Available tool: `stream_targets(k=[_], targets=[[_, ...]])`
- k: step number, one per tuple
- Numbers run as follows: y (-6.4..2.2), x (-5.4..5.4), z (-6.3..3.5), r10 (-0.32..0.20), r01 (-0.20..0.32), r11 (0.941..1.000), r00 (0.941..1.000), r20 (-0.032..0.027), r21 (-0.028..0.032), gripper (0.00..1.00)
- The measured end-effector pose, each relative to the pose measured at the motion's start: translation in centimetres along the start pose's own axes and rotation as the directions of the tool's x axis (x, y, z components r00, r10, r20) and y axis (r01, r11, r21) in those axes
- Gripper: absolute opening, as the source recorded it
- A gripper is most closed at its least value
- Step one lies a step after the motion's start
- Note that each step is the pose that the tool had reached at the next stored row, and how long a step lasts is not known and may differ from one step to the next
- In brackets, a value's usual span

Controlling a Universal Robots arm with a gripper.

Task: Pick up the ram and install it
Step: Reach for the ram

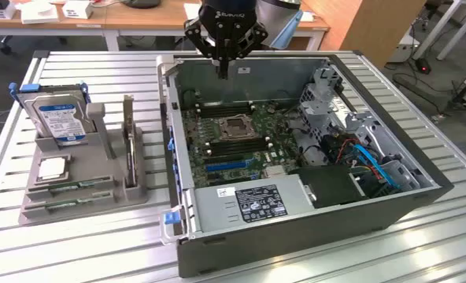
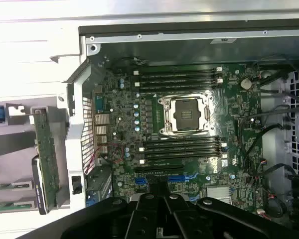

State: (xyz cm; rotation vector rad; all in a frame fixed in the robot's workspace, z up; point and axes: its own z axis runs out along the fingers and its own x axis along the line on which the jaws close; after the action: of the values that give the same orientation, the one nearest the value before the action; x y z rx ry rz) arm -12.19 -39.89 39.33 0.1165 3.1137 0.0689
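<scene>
Open computer case [image 1: 296, 247] sits nearest, gripper [image 1: 223, 72] pressed together empty above it, ram [image 1: 70, 188] in the tray [image 1: 131, 191] beside.

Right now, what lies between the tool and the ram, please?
In the exterior view, the case wall and the upright expansion card separate the tool from the ram.

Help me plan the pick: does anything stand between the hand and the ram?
Yes. The shut hand hangs over the open case; its side wall and the upright card stand between it and the ram lying in the gray holder.
</scene>
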Motion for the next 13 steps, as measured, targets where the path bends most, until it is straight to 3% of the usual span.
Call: stream_targets(k=[13], targets=[[0.00, 0.00, 0.00, 0.000, 0.000, 1.0000, 1.0000, 0.0000, 0.0000, 0.09]])
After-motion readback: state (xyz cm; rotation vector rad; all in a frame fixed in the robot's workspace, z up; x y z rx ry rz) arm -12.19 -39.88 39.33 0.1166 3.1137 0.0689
